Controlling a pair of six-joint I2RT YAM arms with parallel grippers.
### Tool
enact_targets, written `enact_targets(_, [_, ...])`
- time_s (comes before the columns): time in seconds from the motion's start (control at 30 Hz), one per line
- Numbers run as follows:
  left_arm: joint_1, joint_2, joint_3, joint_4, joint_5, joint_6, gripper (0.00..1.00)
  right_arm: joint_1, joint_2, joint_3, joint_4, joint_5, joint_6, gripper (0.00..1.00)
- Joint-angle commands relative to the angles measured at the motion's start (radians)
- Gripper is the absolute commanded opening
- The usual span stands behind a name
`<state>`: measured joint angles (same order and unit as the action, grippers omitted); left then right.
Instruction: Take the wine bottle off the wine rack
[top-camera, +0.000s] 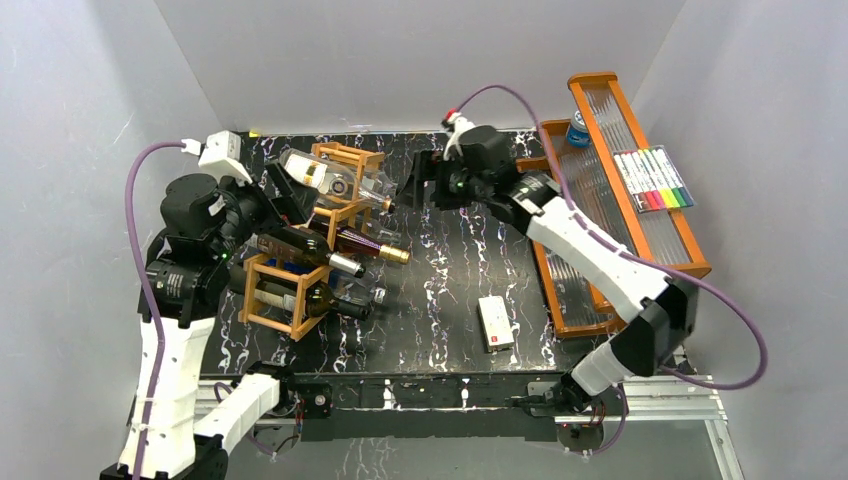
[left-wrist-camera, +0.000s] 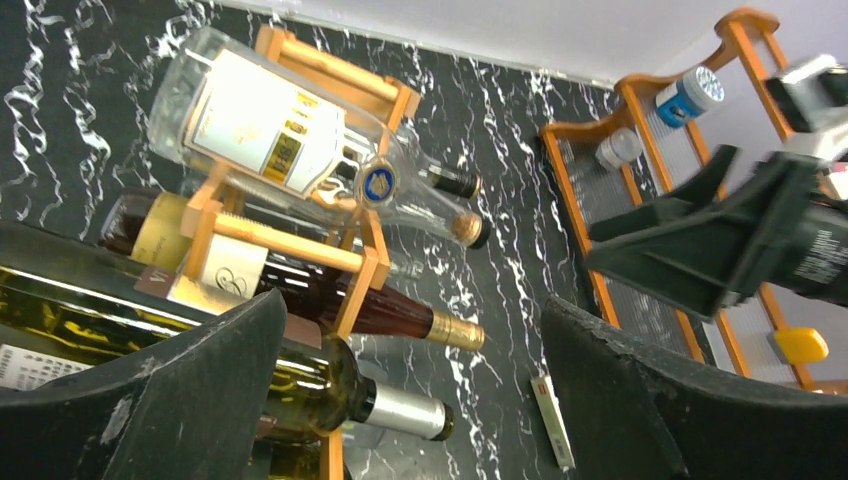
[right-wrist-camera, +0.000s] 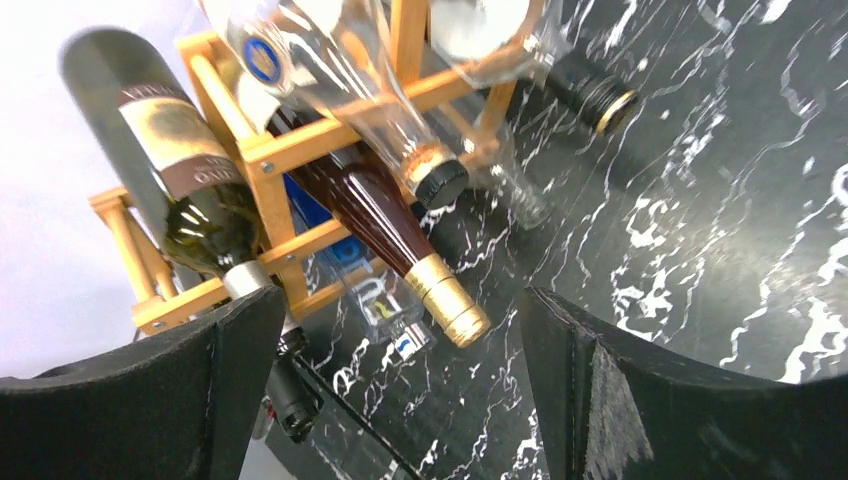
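Open tabletop (top-camera: 450, 290) right of the wine rack (top-camera: 352, 152); protruding bottle necks (top-camera: 385, 252), white box (top-camera: 495, 322) there.

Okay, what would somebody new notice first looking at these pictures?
A wooden wine rack at the left of the table, crammed with bottles, a clear white-labelled bottle tilted on top. Both grippers are open: the left gripper beside the rack, the right gripper facing the bottle necks. An orange tray lines the right side.

Wine bottles (top-camera: 300, 243) lie in the wine rack (left-wrist-camera: 290, 247), left on the table (top-camera: 450, 270); the tiered tray (top-camera: 592, 79) stands right.
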<state>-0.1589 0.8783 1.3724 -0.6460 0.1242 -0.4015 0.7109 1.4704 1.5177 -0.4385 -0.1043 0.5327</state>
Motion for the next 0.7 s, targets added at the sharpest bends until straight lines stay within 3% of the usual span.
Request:
enact_targets(0.0, [0.007,0.007,0.035,-0.070,0.064,-0.018,0.98,0.029,0.088,0.083,-0.066,-0.006,0.075,0.98])
enact_targets(0.2, [0.007,0.030,0.051,-0.101,0.053,-0.007,0.98,0.029,0.134,0.068,-0.043,-0.010,0.021,0.98])
enact_targets(0.43, [0.007,0.071,0.068,-0.084,0.099,-0.023,0.98,0.018,0.103,-0.023,0.072,-0.129,-0.076,0.98])
enact_targets(0.67, [0.004,0.074,0.063,-0.079,0.123,-0.043,0.98,0.004,0.110,-0.091,0.231,-0.418,-0.096,0.98])
